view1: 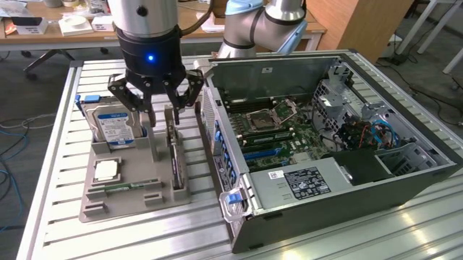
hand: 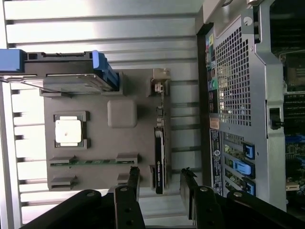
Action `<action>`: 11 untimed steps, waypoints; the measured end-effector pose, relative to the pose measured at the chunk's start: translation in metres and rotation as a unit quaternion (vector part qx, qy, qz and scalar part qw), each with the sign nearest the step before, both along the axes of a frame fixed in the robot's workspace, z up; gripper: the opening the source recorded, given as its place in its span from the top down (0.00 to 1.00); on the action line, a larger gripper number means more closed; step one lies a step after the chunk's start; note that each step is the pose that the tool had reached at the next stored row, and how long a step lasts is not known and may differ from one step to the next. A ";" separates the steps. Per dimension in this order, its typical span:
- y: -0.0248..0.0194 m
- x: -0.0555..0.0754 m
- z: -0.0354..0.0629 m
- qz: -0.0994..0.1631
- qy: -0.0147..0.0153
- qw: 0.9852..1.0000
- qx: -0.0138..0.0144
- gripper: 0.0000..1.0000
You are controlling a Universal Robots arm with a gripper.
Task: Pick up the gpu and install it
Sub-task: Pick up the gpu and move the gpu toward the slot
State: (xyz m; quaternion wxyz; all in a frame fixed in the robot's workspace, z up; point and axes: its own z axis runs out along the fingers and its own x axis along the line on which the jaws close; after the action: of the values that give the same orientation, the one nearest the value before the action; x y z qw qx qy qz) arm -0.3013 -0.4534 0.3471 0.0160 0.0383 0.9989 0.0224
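I have the gripper (view1: 160, 111) wide open over the gpu (view1: 175, 158), holding nothing. The gpu stands on edge in the grey holder (view1: 130, 201), beside the case (view1: 340, 179).

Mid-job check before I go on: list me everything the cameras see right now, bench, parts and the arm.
table: one, silver slatted metal, under everything.
holder: one, grey, on the exterior view's left.
gpu: one, dark with pale bracket, upright on edge in the holder.
hard drive: one, silver with blue label, upright in the holder beside the claw.
processor chip: one, pale, flat in the holder.
memory stick: one, green, on its long edge in the holder.
computer case: one, dark grey, open, on the exterior view's right.
motherboard: one, green, inside the case.
arm: one, silver and black, above the holder.
claw: one, black, open and empty, above the gpu.
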 end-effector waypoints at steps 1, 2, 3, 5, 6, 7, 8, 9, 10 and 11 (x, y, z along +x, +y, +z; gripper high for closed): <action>0.0000 0.000 -0.0018 0.000 0.000 1.000 0.000 0.53; 0.0000 0.000 -0.0036 0.000 0.000 1.000 0.000 0.53; 0.0000 0.000 -0.0055 0.000 0.000 1.000 0.000 0.53; 0.0000 0.000 -0.0091 0.000 0.000 1.000 0.000 0.53; 0.0000 0.000 -0.0109 0.000 0.000 1.000 0.000 0.53; 0.0000 0.000 -0.0129 0.000 0.000 1.000 0.000 0.53; 0.0000 0.000 -0.0147 0.000 0.000 1.000 0.000 0.53; 0.0000 0.000 -0.0164 0.000 0.000 1.000 0.000 0.53; 0.0000 0.000 -0.0169 0.000 0.000 1.000 0.000 0.53; 0.0000 0.000 -0.0169 0.000 0.000 1.000 0.000 0.53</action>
State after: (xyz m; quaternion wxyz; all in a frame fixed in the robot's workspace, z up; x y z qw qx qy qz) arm -0.3012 -0.4534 0.3302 0.0159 0.0383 0.9989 0.0223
